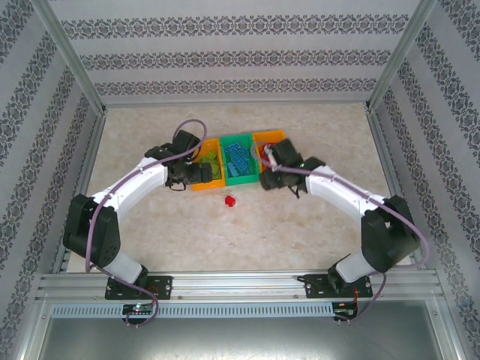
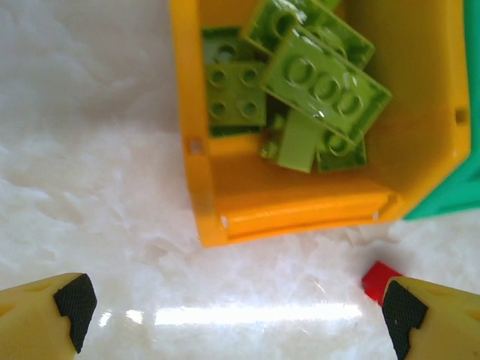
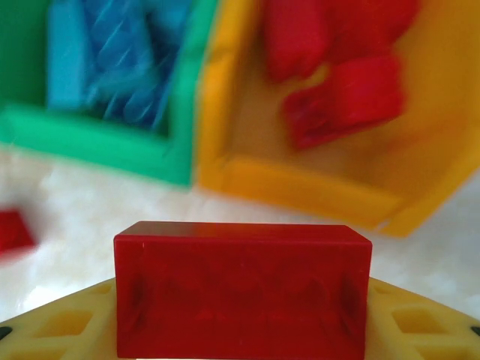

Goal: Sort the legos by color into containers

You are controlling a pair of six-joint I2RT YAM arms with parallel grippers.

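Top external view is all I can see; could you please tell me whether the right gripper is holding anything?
Observer: Yes, the right gripper is shut on a red brick, in front of the orange bin of red bricks.
Operator: Thank you. Is the left gripper holding one too?
Observer: No, the left gripper is open and empty, facing the other orange bin, which holds green bricks.
Operator: And that small red speck I see?
Observer: It is a loose red brick, lying on the table in front of the green bin.
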